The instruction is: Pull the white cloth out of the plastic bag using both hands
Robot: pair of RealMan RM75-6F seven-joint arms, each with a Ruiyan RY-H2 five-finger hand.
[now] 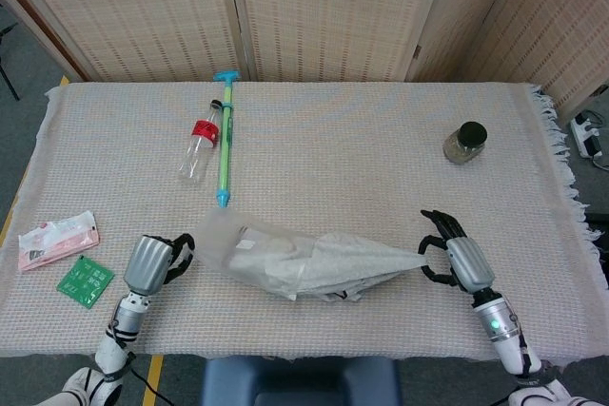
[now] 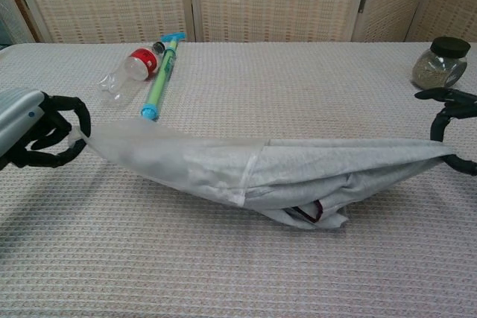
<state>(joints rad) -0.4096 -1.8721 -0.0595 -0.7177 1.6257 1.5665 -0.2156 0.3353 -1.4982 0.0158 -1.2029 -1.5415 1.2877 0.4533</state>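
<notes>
A clear plastic bag point(image 1: 238, 246) point(image 2: 171, 161) stretches to the left, and my left hand point(image 1: 152, 261) point(image 2: 33, 130) pinches its end. The white cloth point(image 1: 357, 256) point(image 2: 350, 169) trails out of the bag's mouth to the right, pulled taut. My right hand point(image 1: 455, 256) point(image 2: 449, 121) pinches the cloth's tip, only its fingers showing at the chest view's edge. The cloth's left part still lies inside the bag, and the middle sags onto the table.
A plastic bottle point(image 1: 198, 147) point(image 2: 128, 74) and a green-blue pump tube point(image 1: 225, 140) point(image 2: 159, 80) lie behind the bag. A dark-lidded jar point(image 1: 464, 142) point(image 2: 440, 63) stands far right. A pink packet point(image 1: 57, 240) and a green card point(image 1: 85, 280) lie at the left edge.
</notes>
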